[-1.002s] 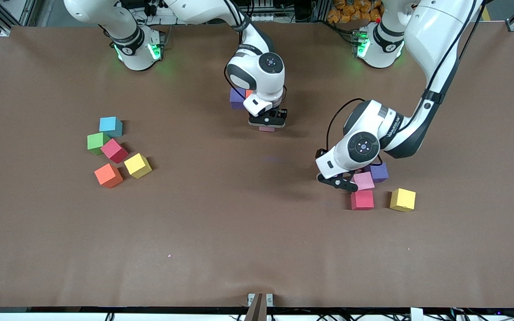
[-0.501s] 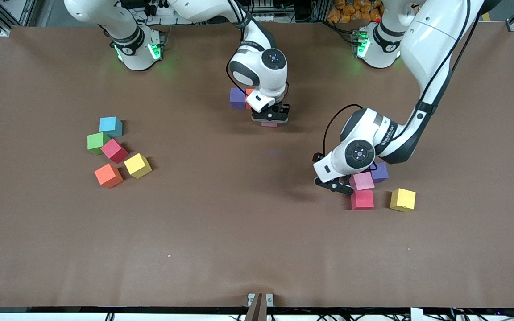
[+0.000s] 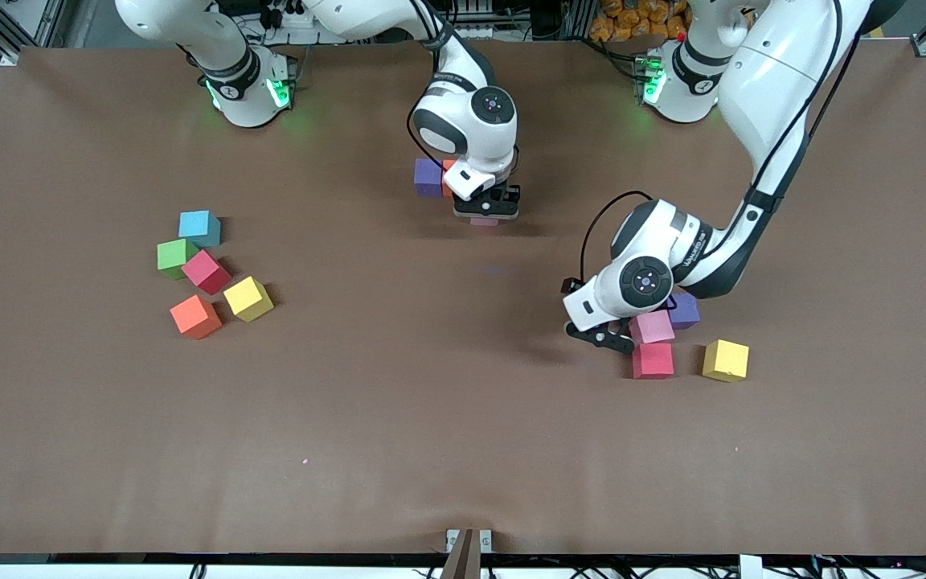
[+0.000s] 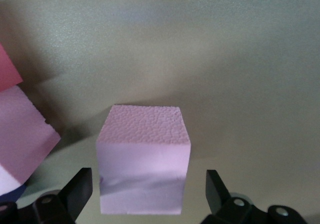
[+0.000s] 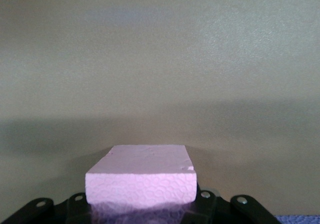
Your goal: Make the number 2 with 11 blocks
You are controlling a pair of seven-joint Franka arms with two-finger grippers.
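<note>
front: right gripper [image 3: 485, 211] clamps a pink cube [image 3: 484, 221] beside the purple cube [image 3: 428, 178]. left wrist: left gripper [image 4: 145, 194] gapes around another pink cube [image 4: 144, 159]; closing off-centre could twist it. right wrist: release may nudge the row.

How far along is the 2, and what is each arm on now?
Barely begun: only a purple cube and an orange cube sit beside each other near the robots' bases. The right gripper is shut on a pink cube just beside them. The left gripper is open around another pink cube. The loose cubes at both ends remain.
</note>
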